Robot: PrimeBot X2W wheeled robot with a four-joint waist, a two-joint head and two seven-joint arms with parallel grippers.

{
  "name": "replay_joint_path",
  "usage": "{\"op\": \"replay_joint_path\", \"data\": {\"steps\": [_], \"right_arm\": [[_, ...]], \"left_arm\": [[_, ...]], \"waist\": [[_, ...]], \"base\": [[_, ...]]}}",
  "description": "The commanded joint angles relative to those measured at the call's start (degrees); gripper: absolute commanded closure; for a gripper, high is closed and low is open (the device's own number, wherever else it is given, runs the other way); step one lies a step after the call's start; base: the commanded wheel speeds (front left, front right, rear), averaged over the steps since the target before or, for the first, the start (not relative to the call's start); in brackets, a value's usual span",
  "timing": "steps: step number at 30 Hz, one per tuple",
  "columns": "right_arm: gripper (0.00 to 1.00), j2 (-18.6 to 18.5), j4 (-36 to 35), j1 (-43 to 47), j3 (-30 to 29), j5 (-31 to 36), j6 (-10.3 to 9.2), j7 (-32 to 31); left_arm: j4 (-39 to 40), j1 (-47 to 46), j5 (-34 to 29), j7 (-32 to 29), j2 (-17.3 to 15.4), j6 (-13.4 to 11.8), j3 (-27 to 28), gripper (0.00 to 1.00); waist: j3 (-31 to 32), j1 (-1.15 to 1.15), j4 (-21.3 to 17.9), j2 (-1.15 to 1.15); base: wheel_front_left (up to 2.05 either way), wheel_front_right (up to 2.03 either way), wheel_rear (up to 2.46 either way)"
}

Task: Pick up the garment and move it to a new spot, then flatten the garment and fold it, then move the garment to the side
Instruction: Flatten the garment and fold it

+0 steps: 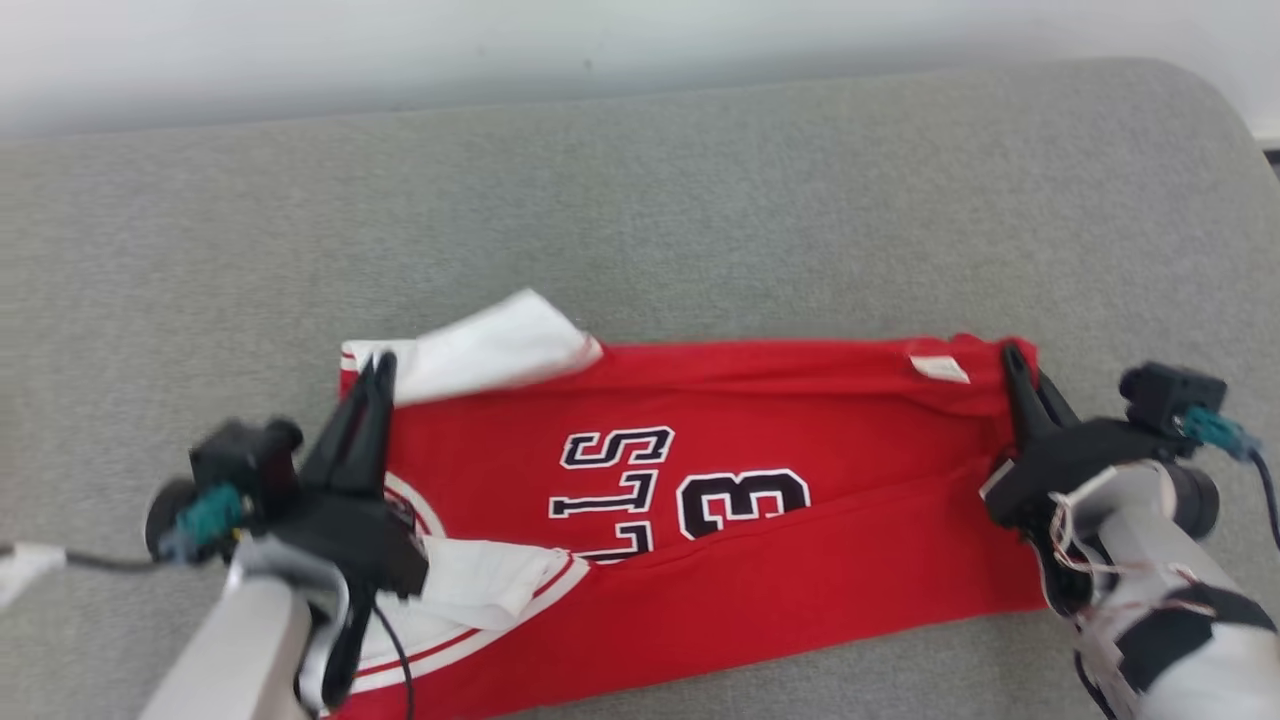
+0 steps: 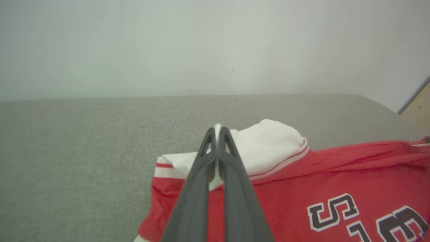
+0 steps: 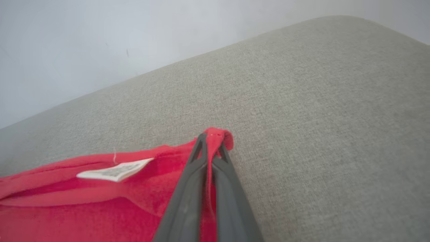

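Note:
The garment [image 1: 760,520] is a red jersey with white sleeves and black-and-white lettering, lying folded lengthwise across the grey cushion. My left gripper [image 1: 380,362] is shut on its far left corner, where white fabric shows between the fingertips [image 2: 217,129]. At the opposite end my right gripper [image 1: 1012,352] is shut on the far right corner, a small fold of red cloth pinched at the tips [image 3: 215,134]. A white care label [image 3: 114,170] lies on the red fabric just left of the right fingers. One white sleeve [image 1: 500,350] is folded over near the left gripper.
The grey upholstered cushion [image 1: 700,200] stretches well beyond the jersey toward a pale wall at the back. Its rounded right edge [image 1: 1230,110] curves down at the far right. A pale wooden surface [image 2: 420,107] shows past that edge.

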State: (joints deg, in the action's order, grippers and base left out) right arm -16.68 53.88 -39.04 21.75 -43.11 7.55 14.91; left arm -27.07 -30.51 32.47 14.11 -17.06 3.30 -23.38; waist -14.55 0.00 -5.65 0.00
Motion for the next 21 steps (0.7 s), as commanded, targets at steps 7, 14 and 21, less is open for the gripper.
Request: {"op": "replay_joint_path", "data": {"steps": [7,14,21], "right_arm": [[1.00,-5.32,-8.29,8.18,-1.27,-4.73,-0.14,0.25],[1.00,-7.37,-15.46,14.90,-3.19,-6.14,-0.14,0.27],[1.00,-8.16,-17.12,19.58,-2.84,-7.83,-0.14,-0.88]], "left_arm": [[12.02,11.77,0.87,-1.24,-1.25,-3.27,-1.14,1.00],[20.48,19.53,1.80,-1.27,-1.44,-6.66,-0.64,1.00],[20.92,23.86,3.06,-1.99,0.01,-7.18,-2.42,1.00]], "waist": [[3.72,0.00,4.14,0.00],[4.97,0.00,5.85,0.00],[5.82,0.00,6.94,0.00]], "base": [[0.00,0.00,0.00],[0.00,0.00,0.00],[0.00,0.00,0.00]]}}
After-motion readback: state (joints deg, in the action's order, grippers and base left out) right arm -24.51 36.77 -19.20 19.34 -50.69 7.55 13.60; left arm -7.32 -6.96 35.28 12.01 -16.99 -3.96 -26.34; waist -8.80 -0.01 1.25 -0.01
